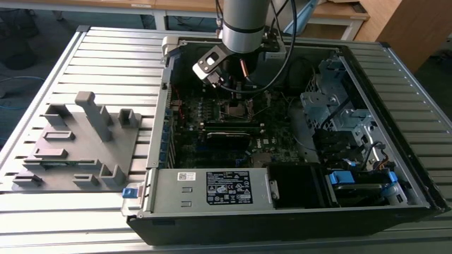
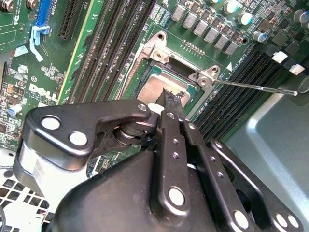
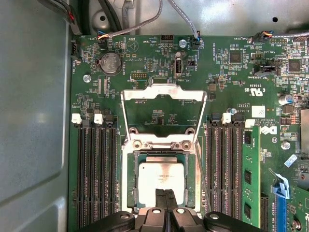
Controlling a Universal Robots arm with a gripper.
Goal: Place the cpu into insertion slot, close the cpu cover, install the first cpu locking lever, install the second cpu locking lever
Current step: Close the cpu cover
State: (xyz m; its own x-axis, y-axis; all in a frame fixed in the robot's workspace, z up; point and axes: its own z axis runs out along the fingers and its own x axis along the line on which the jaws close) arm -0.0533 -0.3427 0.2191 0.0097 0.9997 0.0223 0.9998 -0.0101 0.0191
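1. The cpu (image 3: 161, 178) lies flat inside the insertion slot (image 3: 126, 183), its pale metal face up, square with the slot's silvery rim.
2. The cpu cover (image 3: 164, 93) is not yet closed. In the first wrist view it stands swung up on its hinge at the far side of the slot, and green board shows through its cut-out middle.
3. The gripper (image 3: 166, 199) hangs right over the cpu's near edge. Its 2 dark fingers are pressed together with nothing between them. I cannot tell whether the tips touch the chip.
4. The second wrist view looks from behind the gripper's linkage. It shows the pinched fingertips (image 2: 170, 99) low over the brownish cpu (image 2: 155, 87), a closeness the first wrist view flattens.
5. A locking lever (image 2: 256, 86), a thin wire rod, sticks out from the slot's corner, unlatched. In the first wrist view it is only a faint line beside the slot.
6. Long black memory strips (image 3: 94, 169) flank the slot on both sides, and a round coin battery (image 3: 110, 62) sits beyond the cover.
7. The exterior view alone takes in the arm (image 1: 244, 21) reaching down into the open computer case (image 1: 282, 228), which lies on a slatted metal table (image 1: 106, 47).
8. A grey fixture (image 1: 78, 143) rests on the table at the exterior view's left, well apart from the arm.
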